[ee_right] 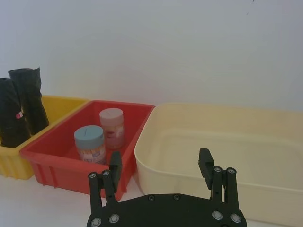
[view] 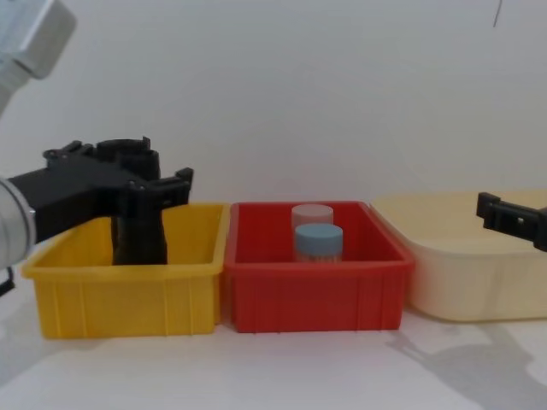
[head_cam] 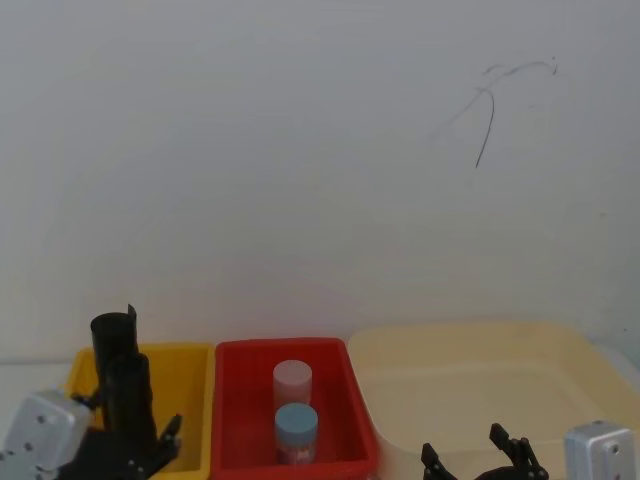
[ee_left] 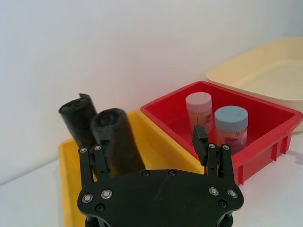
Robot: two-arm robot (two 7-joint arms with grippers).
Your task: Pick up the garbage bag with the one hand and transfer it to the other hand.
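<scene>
The garbage bag (head_cam: 130,385) (ee_left: 120,146) (ee_right: 9,118) is the thicker black roll, standing upright in the yellow bin (head_cam: 188,370) (view: 120,290). Behind it stands a slimmer black roll (head_cam: 112,335) (ee_left: 78,118) with a ragged top edge. My left gripper (head_cam: 135,425) (ee_left: 151,139) (view: 124,175) is open at the bin, one finger on each side of the thick roll, which sits close to one finger. Low at the right, my right gripper (head_cam: 470,455) (ee_right: 160,163) is open and holds nothing, in front of the cream tub.
A red bin (head_cam: 232,400) (view: 316,295) in the middle holds a pink-lidded jar (head_cam: 292,378) and a blue-lidded jar (head_cam: 296,425). A large cream tub (head_cam: 480,375) (view: 461,273) stands to the right. A white wall rises right behind the bins.
</scene>
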